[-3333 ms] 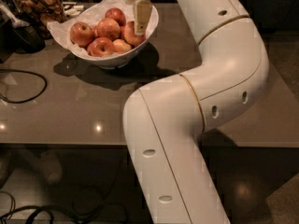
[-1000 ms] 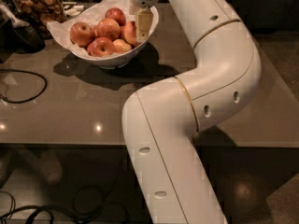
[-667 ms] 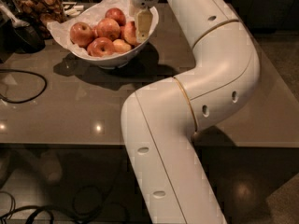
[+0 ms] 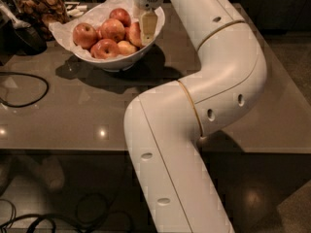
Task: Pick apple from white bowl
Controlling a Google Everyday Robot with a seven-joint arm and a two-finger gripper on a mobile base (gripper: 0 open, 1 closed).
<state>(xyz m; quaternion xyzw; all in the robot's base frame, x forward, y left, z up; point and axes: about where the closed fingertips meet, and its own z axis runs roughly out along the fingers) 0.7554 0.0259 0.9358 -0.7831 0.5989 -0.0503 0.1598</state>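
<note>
The white bowl (image 4: 115, 62) stands at the back left of the table, lined with crinkled white paper and holding several red-orange apples. My gripper (image 4: 147, 29) reaches down from the top into the right side of the bowl. It sits against the rightmost apple (image 4: 134, 33), which it partly hides. Other apples lie to its left, among them a large one (image 4: 112, 29) and one at the far left (image 4: 85, 34). My white arm (image 4: 214, 81) bends across the right and middle of the view.
A glass jar of brown snacks (image 4: 41, 6) stands behind the bowl at the left, with a dark object (image 4: 22, 35) beside it. A black cable (image 4: 26, 89) loops on the table's left. The table's front edge (image 4: 63, 149) runs across the view, with cables on the floor below.
My gripper has sunk slightly at the right side of the bowl and the elbow has shifted a little left. In the last second my arm has shifted slightly left.
</note>
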